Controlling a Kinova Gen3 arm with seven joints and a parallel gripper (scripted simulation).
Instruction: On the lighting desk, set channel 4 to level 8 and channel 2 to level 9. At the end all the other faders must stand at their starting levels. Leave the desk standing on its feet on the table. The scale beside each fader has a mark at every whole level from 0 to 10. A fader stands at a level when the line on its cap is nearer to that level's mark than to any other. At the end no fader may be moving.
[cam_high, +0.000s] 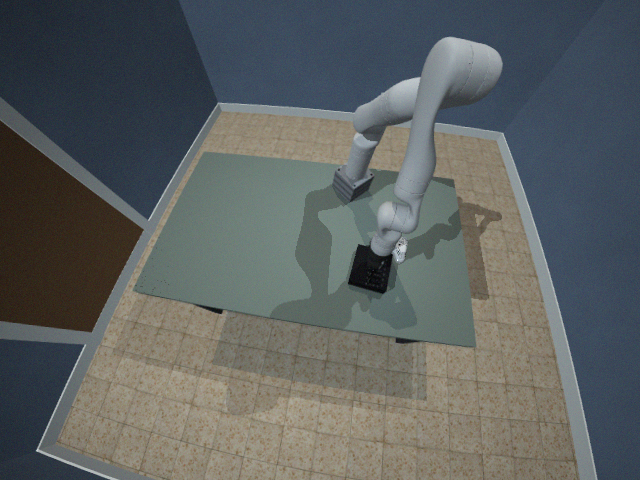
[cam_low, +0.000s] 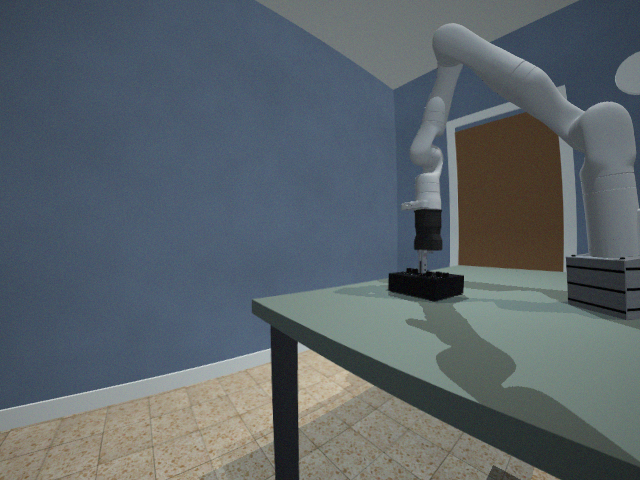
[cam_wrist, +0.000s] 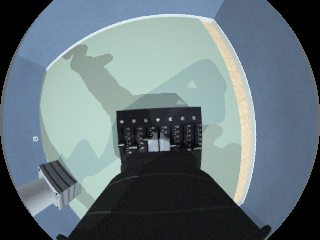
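On the green table (cam_high: 232, 227) (cam_low: 361, 330) (cam_wrist: 100, 65), the desk (cam_high: 360, 268) (cam_low: 413, 285) (cam_wrist: 131, 114) lies directly below the narrowly closed gripper (cam_high: 379, 268) (cam_low: 422, 271) (cam_wrist: 158, 138).

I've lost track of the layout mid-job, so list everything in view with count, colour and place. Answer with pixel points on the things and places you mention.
Lighting desk (cam_high: 360, 258) (cam_low: 413, 285) (cam_wrist: 135, 114): one, black, on the table
Faders: several, in a row on the desk; exact count unclear
Table (cam_high: 232, 222) (cam_low: 330, 310) (cam_wrist: 150, 50): one, grey-green, on the floor
Floor (cam_high: 310, 428) (cam_low: 170, 428): one, beige tiles
Walls: several, blue, around the room
Door (cam_high: 56, 232) (cam_low: 509, 206): one, brown, in a wall
Arm (cam_high: 421, 139) (cam_low: 542, 93): one, white, base on the table
End effector (cam_low: 423, 271) (cam_wrist: 159, 145): one, closed, at the desk
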